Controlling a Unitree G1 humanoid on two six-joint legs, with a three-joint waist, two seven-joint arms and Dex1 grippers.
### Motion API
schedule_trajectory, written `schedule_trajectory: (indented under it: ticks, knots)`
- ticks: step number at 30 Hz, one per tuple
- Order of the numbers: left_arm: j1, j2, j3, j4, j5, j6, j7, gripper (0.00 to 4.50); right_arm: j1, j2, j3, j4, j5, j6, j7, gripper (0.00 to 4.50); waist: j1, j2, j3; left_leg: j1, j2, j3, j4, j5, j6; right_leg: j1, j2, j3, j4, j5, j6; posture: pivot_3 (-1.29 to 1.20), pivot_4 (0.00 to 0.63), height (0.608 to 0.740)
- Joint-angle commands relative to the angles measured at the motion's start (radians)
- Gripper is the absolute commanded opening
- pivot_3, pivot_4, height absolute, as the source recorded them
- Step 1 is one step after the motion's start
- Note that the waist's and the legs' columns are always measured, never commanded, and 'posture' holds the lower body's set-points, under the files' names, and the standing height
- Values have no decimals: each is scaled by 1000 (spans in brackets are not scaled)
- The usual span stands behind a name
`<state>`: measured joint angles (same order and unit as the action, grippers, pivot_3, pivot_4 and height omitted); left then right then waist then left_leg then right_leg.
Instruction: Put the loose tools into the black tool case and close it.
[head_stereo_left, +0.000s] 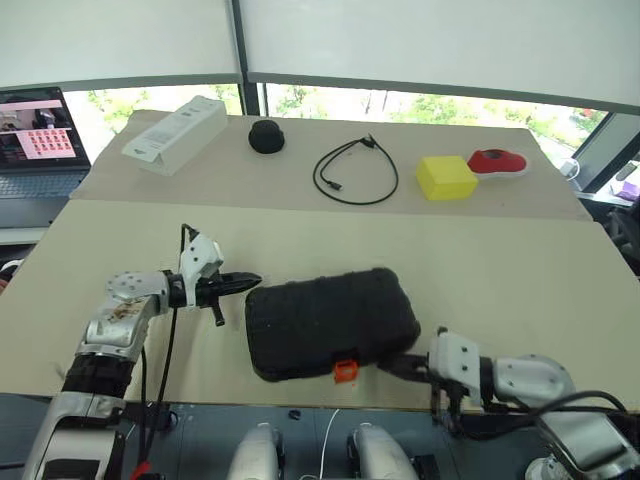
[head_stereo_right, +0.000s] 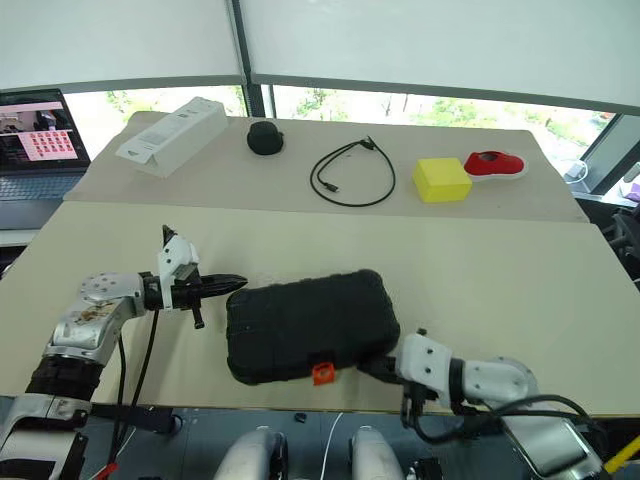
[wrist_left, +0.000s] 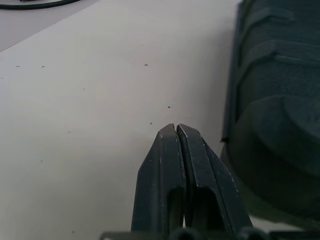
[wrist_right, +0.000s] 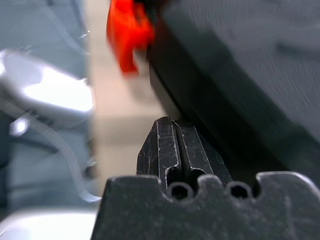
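Your left arm reached in from the near left, its gripper (head_stereo_left: 250, 281) pointing right and slightly down, the two black fingers (wrist_left: 172, 165) pressed together. Your right arm came in low from the near right, its gripper (head_stereo_left: 385, 365) pointing left, fingers (wrist_right: 167, 150) likewise pressed tight, holding nothing.

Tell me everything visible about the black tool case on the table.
The black tool case is a closed clamshell of textured black plastic with rounded corners and moulded ridges. It lies flat near the near edge of the beige table, slightly askew. An orange latch sits on its near side. The left gripper and right gripper, jaws shut, flank its ends.
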<state>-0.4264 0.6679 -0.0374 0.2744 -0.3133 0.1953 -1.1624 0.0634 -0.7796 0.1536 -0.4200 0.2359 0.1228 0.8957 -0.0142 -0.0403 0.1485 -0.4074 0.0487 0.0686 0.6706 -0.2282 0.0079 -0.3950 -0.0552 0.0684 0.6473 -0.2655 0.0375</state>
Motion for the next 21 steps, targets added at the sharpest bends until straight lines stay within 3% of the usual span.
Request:
schedule_trajectory:
  ticks: [1,11,15,21]
  knots:
    - [-4,-5,3,-8,4,2,-4,106,-84,53,-30,24,-4,51,-63,44,2,-1,0,-1,0,0,0,0,0,-1,0,0,0,0,0,0,150,740]
    - [58,-38,34,-62,9,-5,81,106,-291,190,9,279,-121,0,-116,44,0,-1,0,-1,0,1,0,0,0,-2,0,0,1,0,0,0,150,740]
    - [13,-16,86,-58,-13,23,107,106,-318,169,-14,322,-114,-25,-73,44,2,-1,0,-1,0,1,1,0,0,-2,0,0,1,1,0,0,150,740]
    - [-72,56,86,-110,-77,138,10,106,-243,93,-47,243,-28,53,30,44,5,-1,0,-9,0,0,1,0,0,-9,-1,0,2,1,0,0,150,740]
